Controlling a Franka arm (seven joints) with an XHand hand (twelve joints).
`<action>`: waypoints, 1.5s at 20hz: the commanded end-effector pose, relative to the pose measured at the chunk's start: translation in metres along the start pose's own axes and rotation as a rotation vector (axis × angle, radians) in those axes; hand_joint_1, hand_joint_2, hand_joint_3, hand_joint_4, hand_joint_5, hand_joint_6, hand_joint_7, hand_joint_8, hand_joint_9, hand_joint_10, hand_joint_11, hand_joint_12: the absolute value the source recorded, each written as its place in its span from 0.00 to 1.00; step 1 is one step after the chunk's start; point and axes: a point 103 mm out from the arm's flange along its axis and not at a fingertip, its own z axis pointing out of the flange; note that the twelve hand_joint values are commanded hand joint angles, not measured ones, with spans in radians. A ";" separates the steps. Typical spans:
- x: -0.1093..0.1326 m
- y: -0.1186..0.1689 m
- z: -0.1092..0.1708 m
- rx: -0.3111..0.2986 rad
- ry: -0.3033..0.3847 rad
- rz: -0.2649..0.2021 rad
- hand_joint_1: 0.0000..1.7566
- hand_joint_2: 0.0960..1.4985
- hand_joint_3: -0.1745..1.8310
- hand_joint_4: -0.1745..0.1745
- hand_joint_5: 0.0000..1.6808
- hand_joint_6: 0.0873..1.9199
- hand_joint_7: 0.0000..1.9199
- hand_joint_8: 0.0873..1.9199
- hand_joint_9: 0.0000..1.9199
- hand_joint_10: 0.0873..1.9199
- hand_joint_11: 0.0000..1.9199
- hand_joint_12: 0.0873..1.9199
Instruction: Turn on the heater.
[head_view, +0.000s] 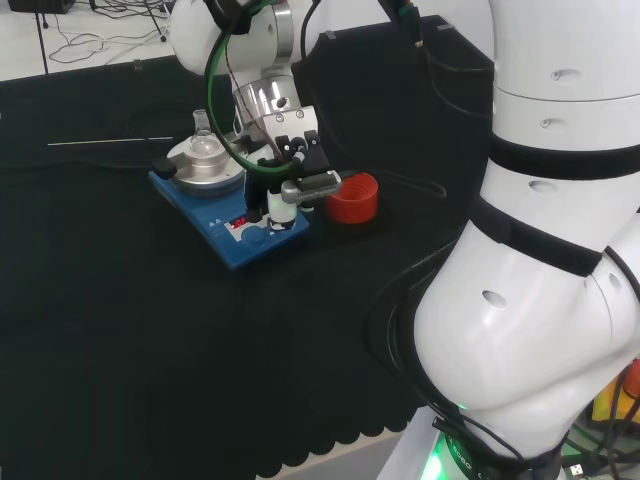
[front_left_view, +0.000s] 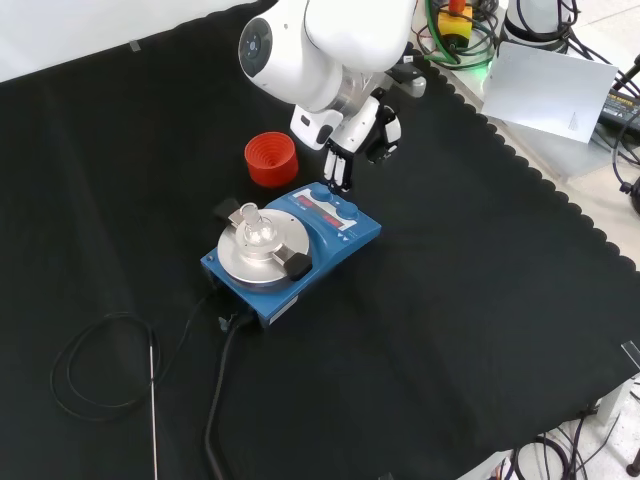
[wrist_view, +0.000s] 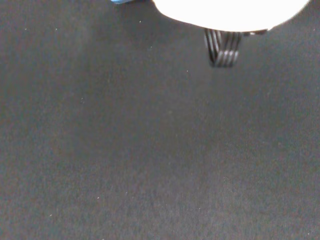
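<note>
Reaching down from above, the hand (front_left_view: 350, 140) has one finger (front_left_view: 338, 170) pointing at the front panel of the blue heater (front_left_view: 325, 240), which sits in the middle of the black cloth (front_left_view: 480, 300). The finger looks straight, and the hand holds nothing. In the head view its tip is right at the knobs, not yet touching. A small glass flask (head_view: 203, 140) stands on the round silver plate (head_view: 205, 165). A red cup (head_view: 352, 197) sits just beside the heater. I think the switch isn't being pressed yet, but I can't tell if the heater is on.

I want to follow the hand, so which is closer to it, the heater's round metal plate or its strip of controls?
The control strip: the hand is right over it, while the metal plate sits at the heater's other end.
</note>
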 end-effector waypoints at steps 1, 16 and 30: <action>-0.001 0.006 0.003 0.005 -0.009 0.009 0.80 0.35 0.65 0.39 0.13 0.00 0.85 0.85 0.91 0.82 0.74 0.68; -0.005 0.018 0.006 -0.013 -0.019 0.013 0.80 0.35 0.65 0.40 0.12 0.00 0.85 0.85 0.91 0.81 0.74 0.68; 0.005 0.021 0.006 -0.007 -0.044 0.024 0.80 0.36 0.65 0.40 0.13 0.00 0.85 0.85 0.91 0.81 0.74 0.68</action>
